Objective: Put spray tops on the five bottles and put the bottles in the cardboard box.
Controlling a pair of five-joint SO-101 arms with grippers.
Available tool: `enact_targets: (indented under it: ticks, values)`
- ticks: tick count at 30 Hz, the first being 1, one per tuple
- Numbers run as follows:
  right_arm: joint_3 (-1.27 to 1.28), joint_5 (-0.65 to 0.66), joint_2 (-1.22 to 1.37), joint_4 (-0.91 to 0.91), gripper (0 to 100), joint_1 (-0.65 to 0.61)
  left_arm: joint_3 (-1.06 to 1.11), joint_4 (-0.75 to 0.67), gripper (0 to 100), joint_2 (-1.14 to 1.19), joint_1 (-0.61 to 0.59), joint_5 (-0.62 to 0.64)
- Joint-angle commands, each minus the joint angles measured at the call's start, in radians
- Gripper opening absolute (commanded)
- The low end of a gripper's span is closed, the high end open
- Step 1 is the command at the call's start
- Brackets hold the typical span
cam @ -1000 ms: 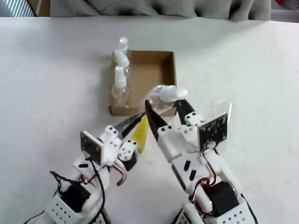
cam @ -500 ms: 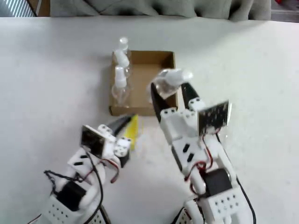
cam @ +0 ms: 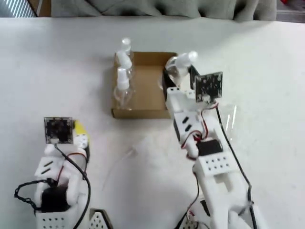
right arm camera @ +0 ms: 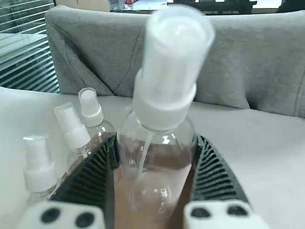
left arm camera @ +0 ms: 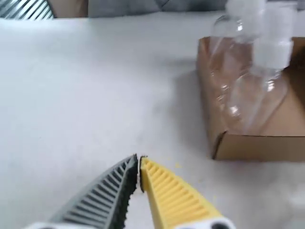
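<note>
Right claw [cam: 179,72] now over the cardboard box [cam: 143,113], clamping a spray-topped bottle [right arm camera: 159,119], left claw [left arm camera: 139,162] drawn back from the box, pinched together.

white table [cam: 57,71] | grey sofa [right arm camera: 267,62] behind | slatted blinds [right arm camera: 19,57] beside sofa

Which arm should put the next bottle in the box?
Right. The right fingers grip a spray-topped bottle right at the cardboard box; the left fingers are shut, empty, and farther from it.
</note>
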Motion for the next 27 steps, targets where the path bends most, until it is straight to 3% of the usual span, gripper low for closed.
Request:
enact_targets:
  ticks: [1, 6, 13, 27]
  values:
    - [-0.115, 0.011, 0.105, -0.056, 1.6, 0.015, 0.089, -0.095, 2, -0.013, -0.061, -0.009]
    - [-0.25, 0.006, 0.283, -0.07, 1.6, 0.015, 0.124, -0.112, 2, -0.013, -0.074, -0.011]
    - [-0.42, 0.011, 0.486, -0.065, 1.6, 0.015, 0.124, -0.063, 2, -0.013, -0.071, -0.166]
    - [-0.652, 0.012, 0.773, -0.064, 1.6, 0.053, 0.124, -0.058, 2, -0.013, -0.07, -0.17]
